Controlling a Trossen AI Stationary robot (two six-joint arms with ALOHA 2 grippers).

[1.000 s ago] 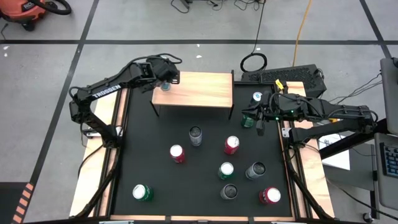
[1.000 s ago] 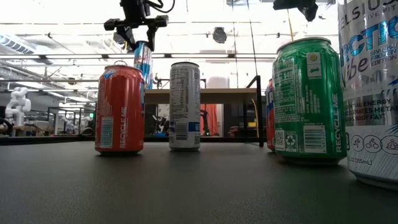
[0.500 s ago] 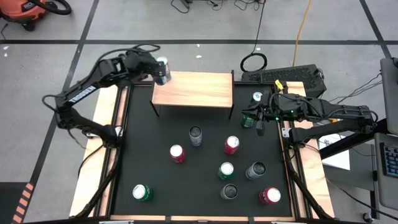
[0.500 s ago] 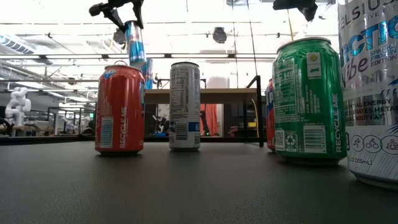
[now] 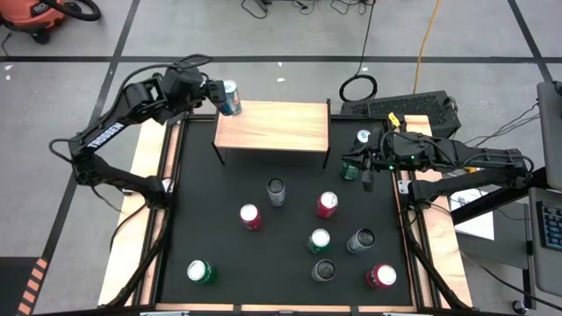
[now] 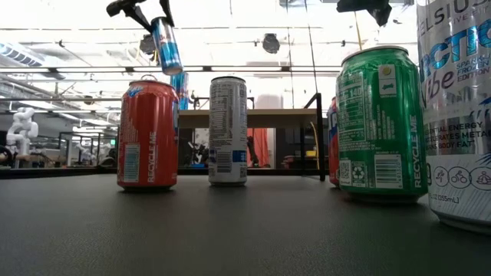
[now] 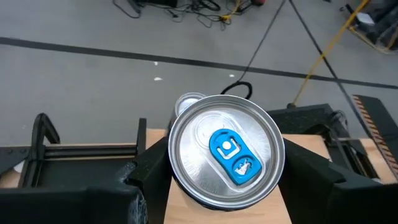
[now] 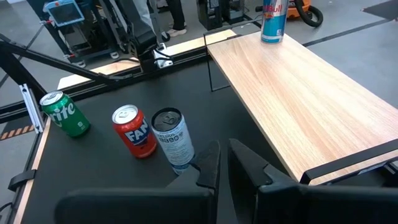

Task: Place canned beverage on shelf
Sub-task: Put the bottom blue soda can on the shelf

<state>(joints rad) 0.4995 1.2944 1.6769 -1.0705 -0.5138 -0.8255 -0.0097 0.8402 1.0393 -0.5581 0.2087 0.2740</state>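
From the front edge of the table point(image 5: 290, 303), the nearest cans are a green one at about 7 o'clock point(image 5: 201, 271), a dark-topped one point(image 5: 322, 270) and a red one point(image 5: 381, 276) at about 5 o'clock. Just beyond them stand a second green can point(image 5: 319, 240) and a grey can point(image 5: 360, 240). Past the middle come a red can with a pale lid point(image 5: 250, 216), another red can point(image 5: 327, 204) and a slim silver can point(image 5: 276, 190) nearest the shelf.

The shelf point(image 5: 273, 126) stands at 12 o'clock, a light-wood board on thin black legs. From the right wrist view one can seems to stand on its far corner, though whether it rests there or hangs I cannot tell.

At about 2 o'clock the right gripper point(image 5: 351, 167) waits high over the table beside the shelf's end; its fingers point(image 8: 208, 167) lie almost pressed together, with nothing between them. A white-topped can point(image 5: 363, 137) stands just behind it.

Farthest off, at about 11 o'clock, the left gripper point(image 5: 209, 90) hangs in the air by the shelf's far left corner — its fingers pinch a slim blue-and-silver can point(image 5: 230, 97). The can is tilted and clear above the board. From the wrist, its lid with the blue tab point(image 7: 227, 149) faces the camera, the dark fingers point(image 7: 155, 171) on either side.
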